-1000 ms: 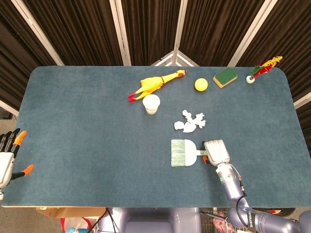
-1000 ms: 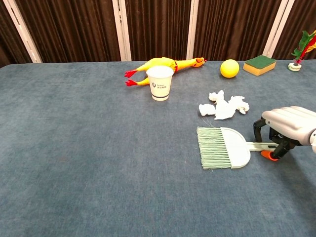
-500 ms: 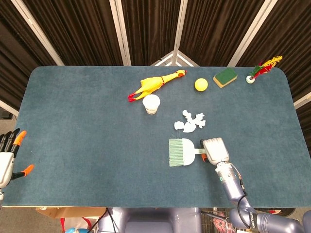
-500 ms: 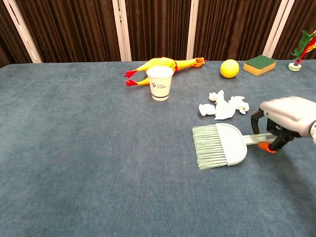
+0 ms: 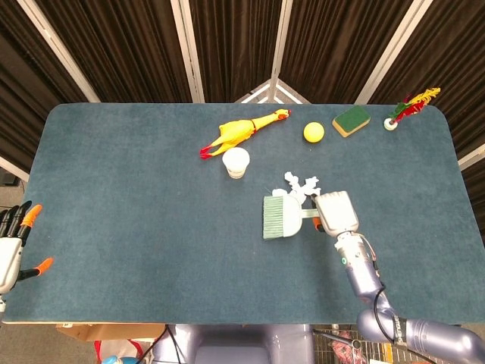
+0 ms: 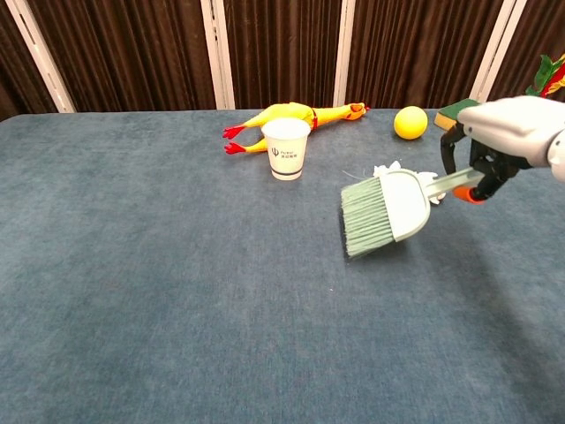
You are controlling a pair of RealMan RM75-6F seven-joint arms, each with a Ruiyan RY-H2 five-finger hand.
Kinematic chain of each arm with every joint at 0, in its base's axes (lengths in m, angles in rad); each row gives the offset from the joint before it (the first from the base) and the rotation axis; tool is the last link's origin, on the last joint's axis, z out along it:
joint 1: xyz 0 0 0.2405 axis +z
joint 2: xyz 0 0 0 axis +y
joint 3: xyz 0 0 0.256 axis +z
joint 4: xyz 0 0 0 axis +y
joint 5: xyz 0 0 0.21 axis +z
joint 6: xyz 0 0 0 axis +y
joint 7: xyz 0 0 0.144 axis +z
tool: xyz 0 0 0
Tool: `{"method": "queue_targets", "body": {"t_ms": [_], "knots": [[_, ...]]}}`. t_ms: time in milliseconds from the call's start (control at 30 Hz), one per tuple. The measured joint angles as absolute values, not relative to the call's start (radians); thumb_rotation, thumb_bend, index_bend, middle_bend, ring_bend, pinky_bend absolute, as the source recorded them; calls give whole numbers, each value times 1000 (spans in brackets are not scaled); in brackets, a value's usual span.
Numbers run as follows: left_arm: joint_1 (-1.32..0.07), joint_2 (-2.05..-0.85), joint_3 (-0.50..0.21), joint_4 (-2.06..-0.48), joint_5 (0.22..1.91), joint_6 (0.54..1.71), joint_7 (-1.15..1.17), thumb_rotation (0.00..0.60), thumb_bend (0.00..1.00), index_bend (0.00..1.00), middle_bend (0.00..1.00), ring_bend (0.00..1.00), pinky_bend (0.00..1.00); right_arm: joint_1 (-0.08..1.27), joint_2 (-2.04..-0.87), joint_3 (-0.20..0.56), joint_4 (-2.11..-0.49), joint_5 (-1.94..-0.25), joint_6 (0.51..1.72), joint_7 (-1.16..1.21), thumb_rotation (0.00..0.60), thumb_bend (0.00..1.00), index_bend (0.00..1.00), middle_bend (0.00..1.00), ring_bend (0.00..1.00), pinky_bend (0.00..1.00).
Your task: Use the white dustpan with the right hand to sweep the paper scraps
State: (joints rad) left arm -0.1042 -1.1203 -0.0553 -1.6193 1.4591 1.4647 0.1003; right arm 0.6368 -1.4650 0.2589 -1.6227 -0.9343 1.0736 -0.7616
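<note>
Head view: on the blue table (image 5: 136,197), the right hand (image 5: 336,214) grips the white dustpan (image 5: 281,218) by its handle, its bristled edge to the left, just near of the paper scraps (image 5: 301,186). Left hand (image 5: 14,246) rests open, fingers spread, off the table's left edge.

matt blue felt-like table (image 5: 136,189), crumpled paper scraps (image 5: 301,184)

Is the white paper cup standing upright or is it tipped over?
Upright. The white paper cup stands on its base with its open rim upward in the chest view; the head view shows its round mouth from above.
</note>
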Motion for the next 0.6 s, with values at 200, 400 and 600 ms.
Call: {"method": "queue_targets", "body": {"t_ms": [200, 400, 600], "knots": [[-107, -1112, -54, -1624, 1454, 1453, 86, 600, 9, 0, 0, 0, 0, 699, -1462, 291, -1636, -873, 1067, -826, 600, 611, 778, 963, 978, 846], [-108, -1105, -55, -1628, 1446, 1445, 74, 600, 9, 0, 0, 0, 0, 752, -1482, 319, -1606, -824, 1059, -847, 600, 612, 778, 963, 979, 846], [-111, -1100, -57, -1633, 1440, 1437, 65, 600, 9, 0, 0, 0, 0, 794, -1514, 331, -1506, -767, 1037, -853, 600, 611, 778, 963, 979, 846]]}}
